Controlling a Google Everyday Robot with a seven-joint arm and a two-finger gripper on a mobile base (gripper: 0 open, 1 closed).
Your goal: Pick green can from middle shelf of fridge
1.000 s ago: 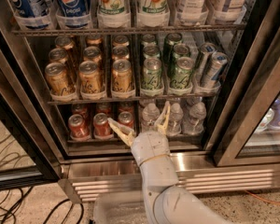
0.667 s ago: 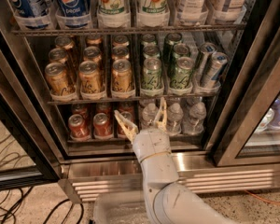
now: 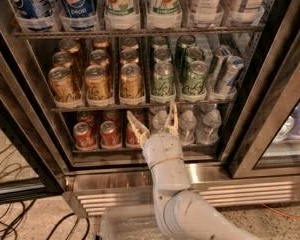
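Observation:
The fridge (image 3: 155, 181) stands open before me. Its middle shelf (image 3: 140, 104) holds gold-orange cans on the left and green cans on the right. The nearest green can (image 3: 163, 80) stands at the front of the shelf, with a second green can (image 3: 195, 78) to its right. My gripper (image 3: 155, 120) is open, its tan fingers (image 3: 136, 126) spread in front of the lower shelf, just below the middle shelf's front rail and under the nearest green can. It holds nothing.
Gold-orange cans (image 3: 130, 81) fill the left of the middle shelf. Slim silver-blue cans (image 3: 229, 74) lean at its right end. Soda cans line the top rack. Red cans (image 3: 110, 133) and water bottles (image 3: 209, 124) sit below. Cables (image 3: 10, 219) lie on the floor at left.
My gripper has stayed in about the same place, just under the middle shelf rail below the green cans. It has stayed open.

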